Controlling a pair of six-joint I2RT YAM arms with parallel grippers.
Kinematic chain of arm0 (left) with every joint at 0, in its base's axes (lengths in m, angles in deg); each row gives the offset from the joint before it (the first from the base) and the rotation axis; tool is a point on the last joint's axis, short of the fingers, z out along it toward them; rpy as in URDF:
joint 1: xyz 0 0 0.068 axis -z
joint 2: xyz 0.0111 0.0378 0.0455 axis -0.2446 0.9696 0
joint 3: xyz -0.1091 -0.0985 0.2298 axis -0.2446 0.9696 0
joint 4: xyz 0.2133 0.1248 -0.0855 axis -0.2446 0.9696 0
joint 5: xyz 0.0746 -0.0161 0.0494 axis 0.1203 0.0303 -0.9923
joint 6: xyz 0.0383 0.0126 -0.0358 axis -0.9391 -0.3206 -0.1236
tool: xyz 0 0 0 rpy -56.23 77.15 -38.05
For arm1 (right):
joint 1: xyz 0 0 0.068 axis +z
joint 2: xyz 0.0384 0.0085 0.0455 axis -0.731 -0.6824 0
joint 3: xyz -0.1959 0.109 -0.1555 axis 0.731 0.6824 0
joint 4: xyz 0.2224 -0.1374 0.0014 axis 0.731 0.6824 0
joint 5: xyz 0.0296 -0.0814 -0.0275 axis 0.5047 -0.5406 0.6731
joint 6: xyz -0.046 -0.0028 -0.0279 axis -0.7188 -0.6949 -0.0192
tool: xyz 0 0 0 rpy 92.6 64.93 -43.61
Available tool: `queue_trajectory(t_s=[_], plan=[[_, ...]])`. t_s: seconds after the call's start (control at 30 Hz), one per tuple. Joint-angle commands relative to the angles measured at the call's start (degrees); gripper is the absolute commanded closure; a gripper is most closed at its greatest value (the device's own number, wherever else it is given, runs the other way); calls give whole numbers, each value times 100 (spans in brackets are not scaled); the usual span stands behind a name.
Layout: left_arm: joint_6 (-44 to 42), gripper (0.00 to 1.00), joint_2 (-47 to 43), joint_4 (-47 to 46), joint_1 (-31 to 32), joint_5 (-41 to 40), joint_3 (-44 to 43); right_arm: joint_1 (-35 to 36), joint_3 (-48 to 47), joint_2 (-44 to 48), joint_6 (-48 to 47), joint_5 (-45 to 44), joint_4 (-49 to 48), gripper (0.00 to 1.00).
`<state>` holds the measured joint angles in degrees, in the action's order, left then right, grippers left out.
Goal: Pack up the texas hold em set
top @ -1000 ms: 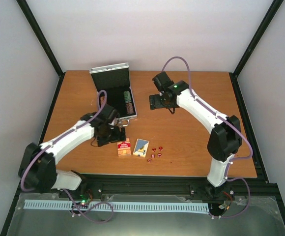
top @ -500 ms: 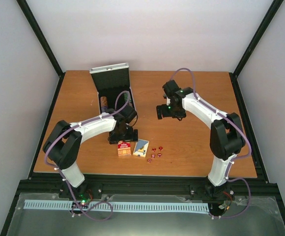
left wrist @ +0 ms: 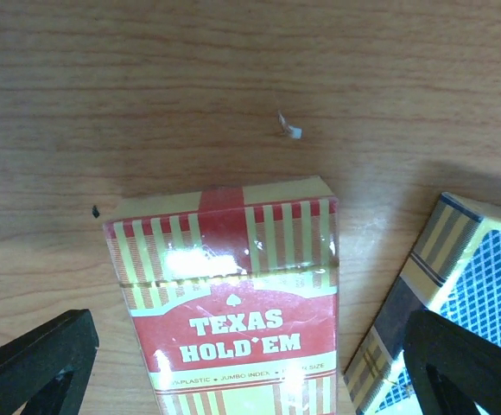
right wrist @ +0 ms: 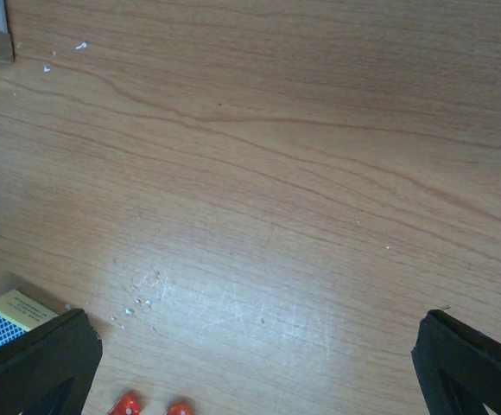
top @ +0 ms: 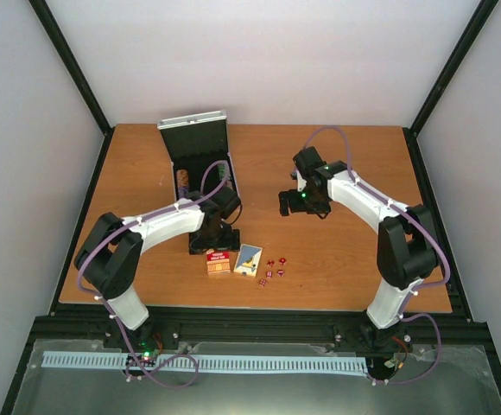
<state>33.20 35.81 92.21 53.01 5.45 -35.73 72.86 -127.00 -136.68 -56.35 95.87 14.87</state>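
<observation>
Left jaws and right jaws are being held wide apart. The red deck (left wrist: 233, 294), flat on the table (left wrist: 233, 69), is being straddled by the left jaws. The blue deck (left wrist: 462, 277) just beside it could be snagged on closing.

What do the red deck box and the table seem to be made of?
Red deck: likely printed card under glossy clear film, judging by the glare patch. Table: wood-grain top, perhaps laminate, with a dull sheen and fine scratches.
</observation>
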Motion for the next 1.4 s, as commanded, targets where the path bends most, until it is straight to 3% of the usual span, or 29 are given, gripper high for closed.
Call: queue_trajectory(t_s=[0.0, 0.4, 0.63, 0.77, 0.8, 1.0, 1.17, 1.37], plan=[[156, 0, -93, 124, 49, -125, 9, -66, 115, 128, -130, 133, -130, 0], [356, 3, 353, -429, 52, 56, 277, -75, 270, 234, -179, 273, -206, 0], [398, 49, 413, -673, 52, 27, 471, -77, 554, 389, -206, 323, -286, 0], [395, 92, 419, -659, 45, 11, 553, -80, 668, 454, -207, 328, -335, 0], [378, 98, 395, -588, 51, -17, 521, -76, 690, 471, -210, 332, -344, 0], [-117, 99, -142, 382, 52, -739, -400, -80, 767, 543, -217, 366, -399, 0], [-1979, 99, -172, 974, -67, -1602, -1840, -84, 769, 691, -119, 380, -454, 0], [-4445, 99, 404, 554, -576, -1601, -2986, -84, 812, 716, 103, 385, -553, 0]])
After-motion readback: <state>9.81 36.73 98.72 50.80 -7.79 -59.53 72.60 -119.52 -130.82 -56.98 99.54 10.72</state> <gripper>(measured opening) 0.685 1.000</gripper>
